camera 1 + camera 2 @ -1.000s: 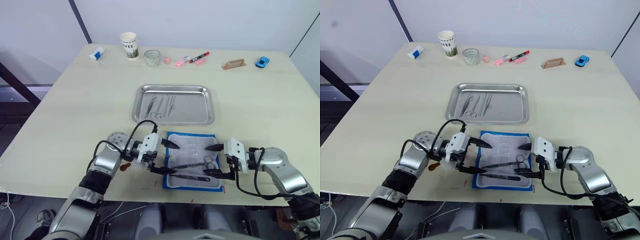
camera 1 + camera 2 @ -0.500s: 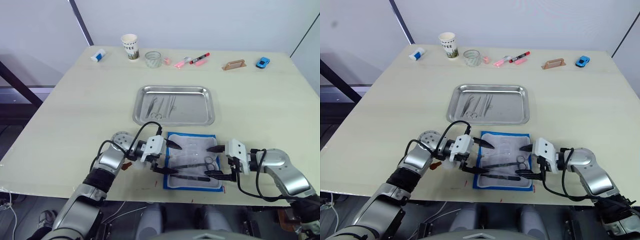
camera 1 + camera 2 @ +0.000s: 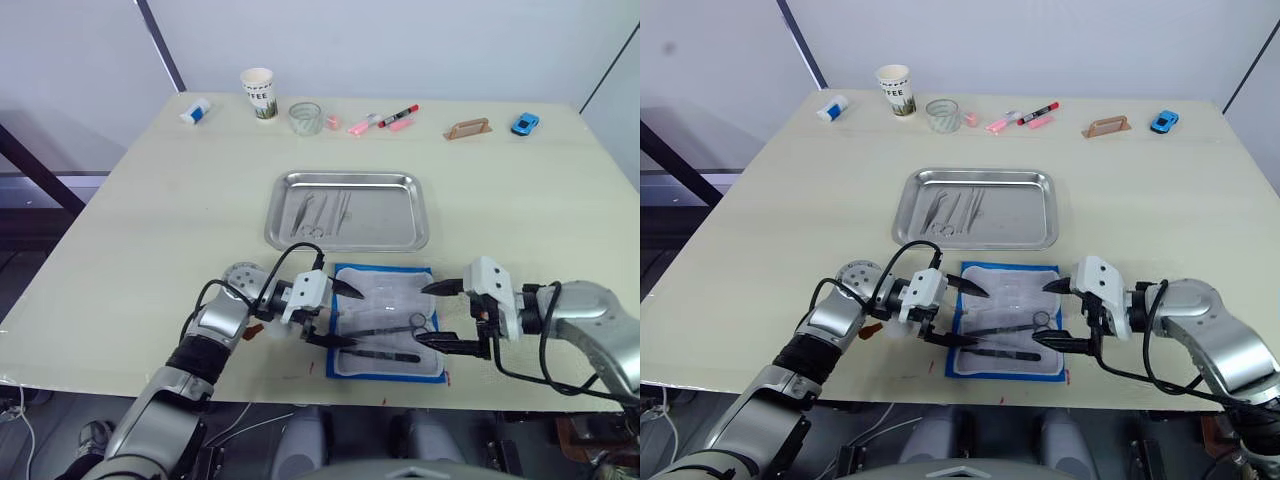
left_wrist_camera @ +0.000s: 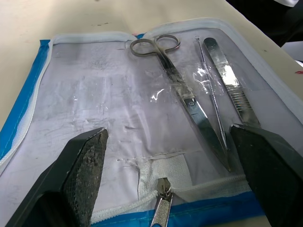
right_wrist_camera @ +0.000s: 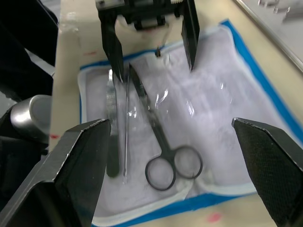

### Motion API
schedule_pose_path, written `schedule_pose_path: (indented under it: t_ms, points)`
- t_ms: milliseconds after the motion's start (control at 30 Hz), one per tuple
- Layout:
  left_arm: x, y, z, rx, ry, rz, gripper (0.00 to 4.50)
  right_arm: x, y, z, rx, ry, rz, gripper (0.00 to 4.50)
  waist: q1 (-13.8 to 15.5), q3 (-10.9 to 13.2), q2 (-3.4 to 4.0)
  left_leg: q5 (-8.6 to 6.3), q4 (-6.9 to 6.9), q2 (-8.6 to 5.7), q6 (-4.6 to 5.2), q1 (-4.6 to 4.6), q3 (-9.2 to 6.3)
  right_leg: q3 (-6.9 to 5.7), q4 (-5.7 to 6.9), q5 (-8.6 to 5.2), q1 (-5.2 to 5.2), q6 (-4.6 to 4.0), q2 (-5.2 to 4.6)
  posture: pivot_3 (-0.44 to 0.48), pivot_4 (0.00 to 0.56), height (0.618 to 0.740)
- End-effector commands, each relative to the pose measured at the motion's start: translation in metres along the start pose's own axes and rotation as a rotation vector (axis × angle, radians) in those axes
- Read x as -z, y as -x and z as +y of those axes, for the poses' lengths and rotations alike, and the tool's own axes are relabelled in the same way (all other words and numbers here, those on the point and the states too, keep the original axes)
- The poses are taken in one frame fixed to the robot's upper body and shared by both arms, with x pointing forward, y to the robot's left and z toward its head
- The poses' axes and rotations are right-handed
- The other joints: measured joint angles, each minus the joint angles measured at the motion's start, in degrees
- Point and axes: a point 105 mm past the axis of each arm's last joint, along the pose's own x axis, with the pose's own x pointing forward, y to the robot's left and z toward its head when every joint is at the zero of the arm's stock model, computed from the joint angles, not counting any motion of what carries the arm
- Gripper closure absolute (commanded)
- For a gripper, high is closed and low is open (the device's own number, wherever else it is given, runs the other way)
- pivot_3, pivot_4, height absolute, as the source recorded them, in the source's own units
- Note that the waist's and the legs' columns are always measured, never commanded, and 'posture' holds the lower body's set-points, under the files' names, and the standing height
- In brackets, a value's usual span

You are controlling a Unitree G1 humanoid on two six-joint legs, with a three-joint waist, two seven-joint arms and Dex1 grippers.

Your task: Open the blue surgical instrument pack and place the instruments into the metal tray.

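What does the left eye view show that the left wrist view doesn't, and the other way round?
The left eye view takes in the metal tray with a few instruments in it, the paper cup, the markers, the blue toy car and the right gripper, open. The left wrist view adds close detail: a zipper pull at the pouch's edge and the clear pocket over the tools. Both share the opened blue surgical instrument pack, the scissors, the tweezers and the open left gripper.
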Motion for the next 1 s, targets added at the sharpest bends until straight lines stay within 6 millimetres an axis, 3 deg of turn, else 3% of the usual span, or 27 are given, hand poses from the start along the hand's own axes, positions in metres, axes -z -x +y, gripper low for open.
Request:
schedule_pose_path:
  t_ms: [33, 133, 200, 333, 1000]
  points:
    - [0.023, -0.002, -0.013, 0.024, 0.079, 0.068, 0.11, -0.015, -0.001, 0.001, 0.028, 0.074, 0.044, 0.0, 0.03, -0.01, -0.02, 0.0, 0.0, 0.0, 0.0, 0.0, -0.02, -0.02, 0.0, 0.0, 0.0, -0.01, -0.01, 0.0, 0.15, 0.74]
    - [0.022, -0.002, -0.013, 0.017, 0.081, 0.063, 0.11, -0.018, -0.008, 0.002, 0.003, 0.134, 0.084, 0.0, 0.02, -0.01, -0.01, 0.0, -0.01, 0.0, 0.0, -0.02, -0.04, -0.05, -0.01, -0.01, -0.01, -0.01, -0.02, 0.0, 0.15, 0.74]
    - [0.022, -0.002, -0.013, 0.018, 0.082, 0.061, 0.0, -0.015, -0.014, 0.003, -0.02, 0.138, 0.103, 0.51, 0.02, 0.0, -0.02, 0.0, -0.01, 0.0, 0.0, -0.04, -0.05, -0.06, -0.02, -0.01, -0.01, -0.01, -0.03, 0.0, 0.15, 0.74]
    - [0.021, -0.003, -0.012, 0.02, 0.082, 0.059, 0.0, -0.01, -0.024, 0.002, -0.045, 0.171, 0.129, 2.12, 0.01, 0.0, -0.02, 0.0, -0.01, -0.01, 0.01, -0.04, -0.05, -0.07, -0.02, -0.01, -0.02, -0.01, -0.02, 0.0, 0.15, 0.74]
    - [0.021, -0.004, -0.01, 0.023, 0.086, 0.056, 0.0, 0.021, -0.042, 0.006, -0.058, 0.193, 0.214, 2.12, 0.01, 0.0, -0.03, 0.0, 0.01, -0.02, 0.01, -0.08, -0.05, -0.09, -0.03, -0.01, -0.02, 0.0, -0.01, 0.0, 0.15, 0.74]
